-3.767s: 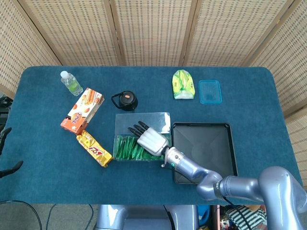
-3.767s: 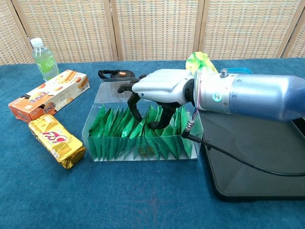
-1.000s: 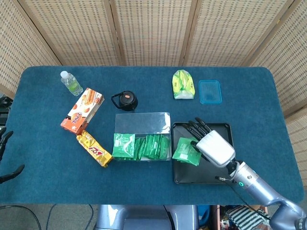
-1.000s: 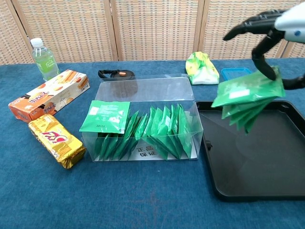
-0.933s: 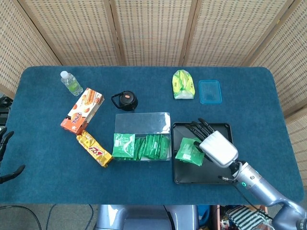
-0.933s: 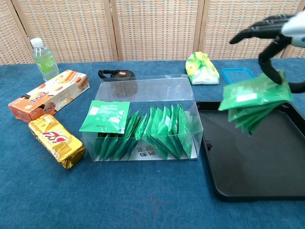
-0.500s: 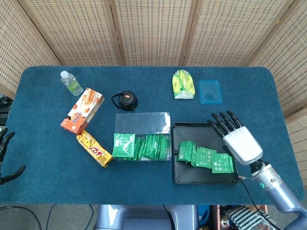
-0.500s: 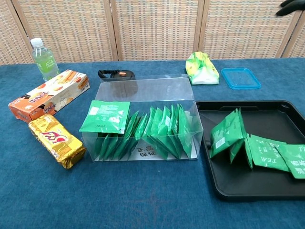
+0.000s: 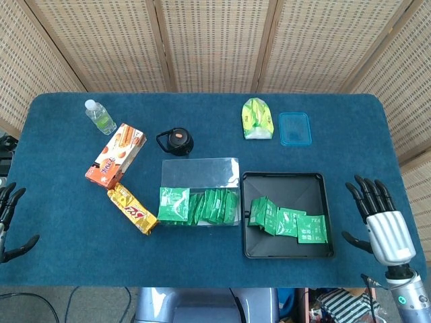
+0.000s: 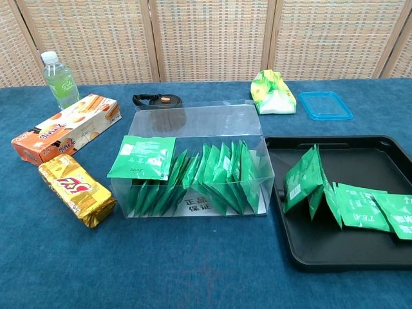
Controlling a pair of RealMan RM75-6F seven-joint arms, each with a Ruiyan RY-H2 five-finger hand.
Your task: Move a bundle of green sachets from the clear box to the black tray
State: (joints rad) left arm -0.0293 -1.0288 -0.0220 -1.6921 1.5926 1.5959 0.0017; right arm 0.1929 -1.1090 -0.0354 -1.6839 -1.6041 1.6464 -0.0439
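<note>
Green sachets (image 9: pixel 288 221) lie fanned in the black tray (image 9: pixel 316 182), more standing in the clear box (image 9: pixel 199 170); right hand (image 9: pixel 381 221) empty, fingers spread, well clear—best retreat without brushing the tray; left hand (image 9: pixel 8 222) likewise open.

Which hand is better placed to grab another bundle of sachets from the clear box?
Probably the right hand: open, just beyond the tray beside the box. The left hand sits at the left table edge.

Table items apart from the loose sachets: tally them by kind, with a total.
Bottle: 1
Snack packs: 3 (orange box, gold bar, green bag)
Black lid: 1
Blue lid: 1
Clear box: 1
Tray: 1
Total: 8
</note>
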